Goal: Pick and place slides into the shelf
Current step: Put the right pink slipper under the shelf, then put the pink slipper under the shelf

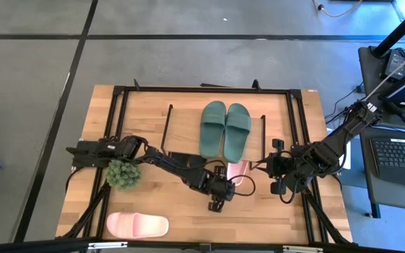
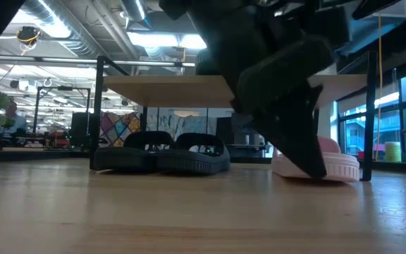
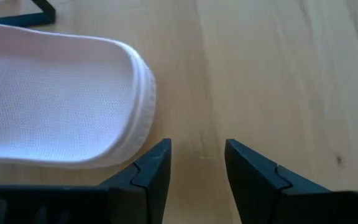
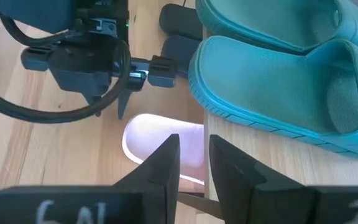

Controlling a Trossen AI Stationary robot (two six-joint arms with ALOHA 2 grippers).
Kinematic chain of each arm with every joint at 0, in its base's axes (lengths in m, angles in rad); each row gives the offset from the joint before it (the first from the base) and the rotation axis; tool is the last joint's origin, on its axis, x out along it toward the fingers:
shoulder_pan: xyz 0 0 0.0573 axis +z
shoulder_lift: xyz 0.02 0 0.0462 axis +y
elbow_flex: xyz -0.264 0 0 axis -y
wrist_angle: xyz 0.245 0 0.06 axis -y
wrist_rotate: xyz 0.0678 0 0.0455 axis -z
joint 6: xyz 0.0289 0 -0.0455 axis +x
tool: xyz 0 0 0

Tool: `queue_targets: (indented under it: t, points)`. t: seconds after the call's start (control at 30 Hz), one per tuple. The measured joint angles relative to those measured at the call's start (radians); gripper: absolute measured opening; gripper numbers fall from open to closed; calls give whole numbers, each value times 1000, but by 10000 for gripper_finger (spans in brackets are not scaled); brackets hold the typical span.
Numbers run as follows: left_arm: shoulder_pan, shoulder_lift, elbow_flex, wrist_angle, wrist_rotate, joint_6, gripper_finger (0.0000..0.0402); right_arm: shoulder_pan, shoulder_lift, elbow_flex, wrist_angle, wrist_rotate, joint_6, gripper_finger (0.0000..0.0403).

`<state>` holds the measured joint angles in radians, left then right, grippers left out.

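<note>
Wood all round — the desk (image 1: 153, 211), then the shelf (image 1: 188, 116) with the green pair (image 1: 225, 130) on its top board. One pink slide (image 1: 236, 170) lies half under its near edge, another (image 1: 137, 225) lies out front. Left gripper (image 1: 216, 201) sits just beside that tucked slide, jaws released and empty; right gripper (image 1: 278, 167) hangs at its other side, jaws parted too. To finish well, I'd nudge the heel straight in — low and square.

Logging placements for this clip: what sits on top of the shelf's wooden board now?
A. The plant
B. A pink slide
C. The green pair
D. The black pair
C: the green pair lies on the shelf board; the black pair sits underneath.
</note>
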<state>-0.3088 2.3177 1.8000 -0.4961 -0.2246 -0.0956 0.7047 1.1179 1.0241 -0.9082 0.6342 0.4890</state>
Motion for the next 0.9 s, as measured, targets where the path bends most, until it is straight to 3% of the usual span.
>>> queue_targets:
  t: [0.43, 0.67, 0.9]
  points:
    - [43, 0, -10, 110, -5, 1, 143, 0, 0, 0, -3, 0, 0, 89]
    - [57, 0, -11, 150, -82, -6, 143, 0, 0, 0, -7, 0, 0, 89]
    - [77, 0, -11, 153, -97, -33, 143, 0, 0, 0, -9, 0, 0, 89]
